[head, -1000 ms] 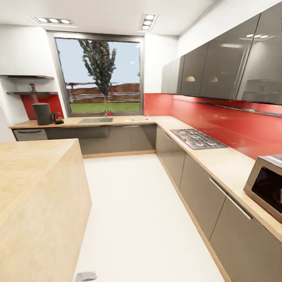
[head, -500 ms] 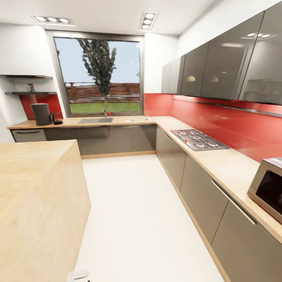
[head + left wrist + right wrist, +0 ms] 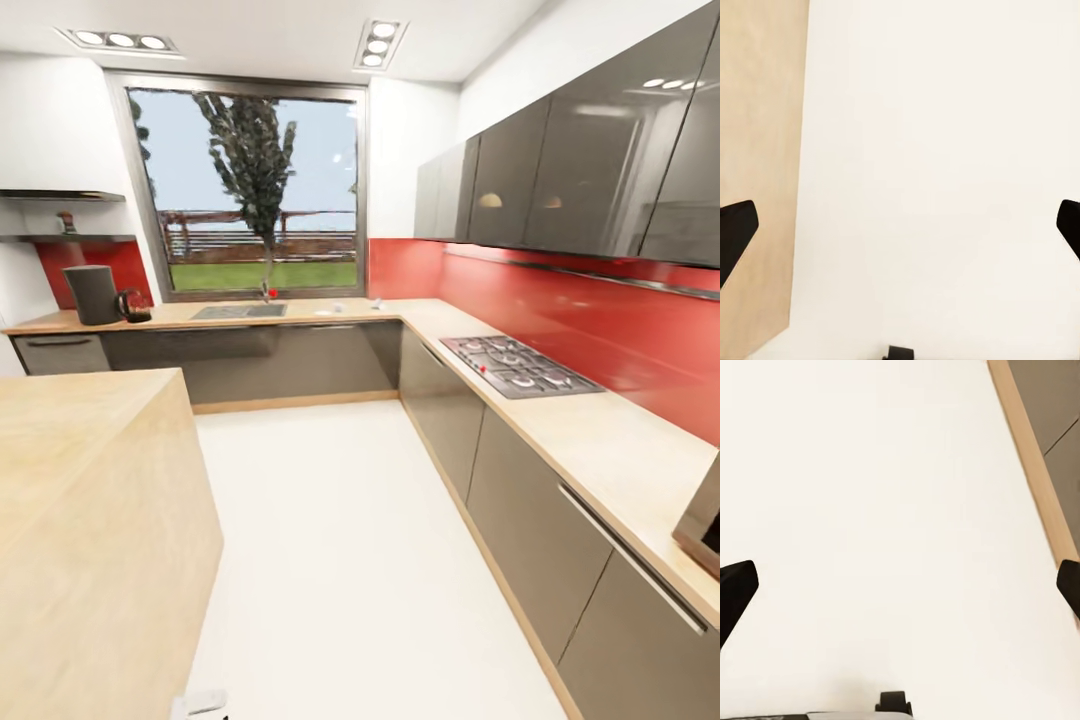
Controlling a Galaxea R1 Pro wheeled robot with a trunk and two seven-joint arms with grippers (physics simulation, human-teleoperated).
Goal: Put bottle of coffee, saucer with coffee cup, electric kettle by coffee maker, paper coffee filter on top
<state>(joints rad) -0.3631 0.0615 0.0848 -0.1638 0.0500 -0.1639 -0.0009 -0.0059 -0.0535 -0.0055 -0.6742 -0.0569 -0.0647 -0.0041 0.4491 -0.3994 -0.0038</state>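
A: So, where are the task's things being kept right now?

B: Everything is being read off the coffee maker [image 3: 92, 294], the dark column being left at the far end of the countertop [image 3: 300, 312], under the lower kitchen shelf [image 3: 65, 238]. The electric kettle [image 3: 133, 305] is standing just beside it, toward the sink [image 3: 238, 311]. A small dark shape, probably the bottle of coffee [image 3: 67, 222], is being stored on the shelf directly above the coffee maker, though it is too small to be sure.

A: And the cup, the saucer, the filter?

B: Small white bits are being shown on the countertop beyond the sink from the coffee maker; they cannot be told apart at this range.

A: What is being held?

B: Nothing. The left gripper [image 3: 900, 225] is being carried with its fingers spread wide over bare white floor [image 3: 340, 520], beside the wooden island [image 3: 90, 500]. The right gripper [image 3: 900, 585] is likewise released, pointed at the floor near the cabinet plinth [image 3: 1031, 472]. Both are likely being kept low and empty because the aisle toward the coffee maker is being travelled, with no grasp yet called for.
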